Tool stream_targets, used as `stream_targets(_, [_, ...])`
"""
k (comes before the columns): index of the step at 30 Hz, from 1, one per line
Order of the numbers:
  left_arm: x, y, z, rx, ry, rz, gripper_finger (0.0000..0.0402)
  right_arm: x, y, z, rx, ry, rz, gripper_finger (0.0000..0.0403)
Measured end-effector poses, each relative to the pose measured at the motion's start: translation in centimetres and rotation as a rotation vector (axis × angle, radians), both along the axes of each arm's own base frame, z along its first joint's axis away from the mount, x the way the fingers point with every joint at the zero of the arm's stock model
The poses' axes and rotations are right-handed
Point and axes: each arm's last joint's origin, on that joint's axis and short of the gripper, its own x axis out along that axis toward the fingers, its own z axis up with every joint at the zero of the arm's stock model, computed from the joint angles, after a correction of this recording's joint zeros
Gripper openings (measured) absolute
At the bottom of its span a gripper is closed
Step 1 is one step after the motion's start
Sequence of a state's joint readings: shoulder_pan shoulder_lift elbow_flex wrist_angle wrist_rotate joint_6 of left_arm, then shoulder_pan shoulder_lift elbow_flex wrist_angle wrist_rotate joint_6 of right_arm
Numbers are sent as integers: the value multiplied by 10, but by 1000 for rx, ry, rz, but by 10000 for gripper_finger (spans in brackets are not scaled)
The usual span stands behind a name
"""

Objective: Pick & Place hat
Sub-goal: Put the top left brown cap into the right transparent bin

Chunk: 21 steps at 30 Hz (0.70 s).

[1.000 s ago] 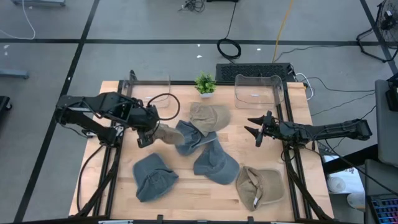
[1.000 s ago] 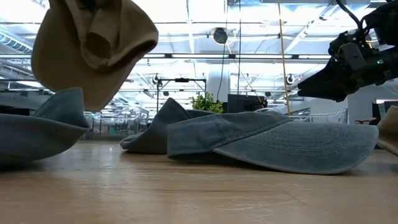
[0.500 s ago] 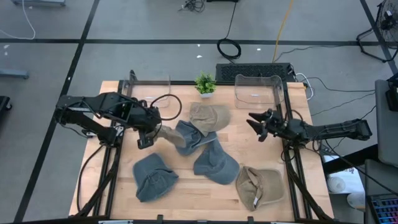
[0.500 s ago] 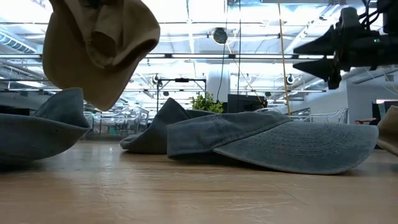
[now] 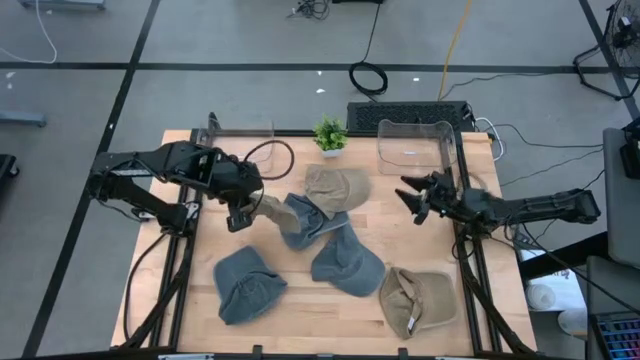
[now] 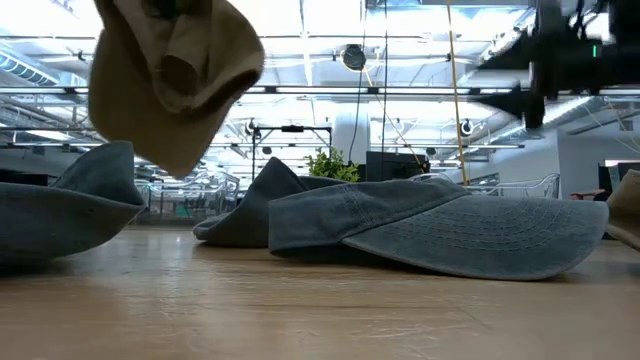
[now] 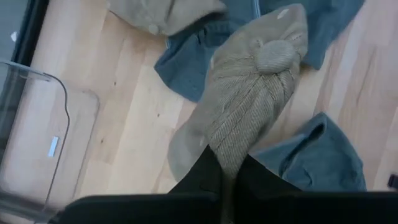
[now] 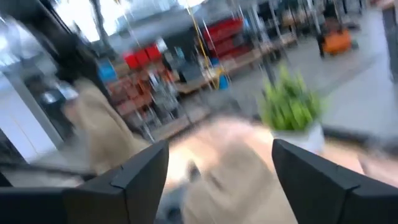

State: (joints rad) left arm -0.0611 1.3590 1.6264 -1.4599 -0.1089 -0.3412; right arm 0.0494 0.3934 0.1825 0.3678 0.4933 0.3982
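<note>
Between the left fingers, the tan hat hangs pinched.

Two dark arms, black cables

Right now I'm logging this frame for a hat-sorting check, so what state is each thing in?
Left end effector: shut on the lifted tan hat.
Lifted tan hat: hanging clear of the table.
Right end effector: open, empty, above the table's right side.
Blue hats: three, lying on the table.
Tan hats: two more lying on the table.
Left clear bin: empty.
Right clear bin: holds no hats.
</note>
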Motion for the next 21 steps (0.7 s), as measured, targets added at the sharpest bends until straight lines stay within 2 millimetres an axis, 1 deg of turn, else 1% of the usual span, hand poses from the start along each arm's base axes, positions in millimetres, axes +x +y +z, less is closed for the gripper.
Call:
stream_targets(2, [3,3,1,5,-28,-2,6,2,0,16,-26,-6,-3,280])
stream_targets(4, [5,5,2,8,-57,0,6,5,0,25,-58,31,-5,280])
stream_targets(7, [11,8,5,12,-123,0,6,9,0,45,-84,42,-8,279])
stream_targets(13, [23,8,13,60,-268,-28,6,20,2,77,-90,78,8,279])
stream_targets(16, [27,9,17,86,-323,-28,6,27,5,97,-111,67,39,279])
stream_targets(21, [34,10,23,126,-416,-41,6,39,9,122,-212,159,54,279])
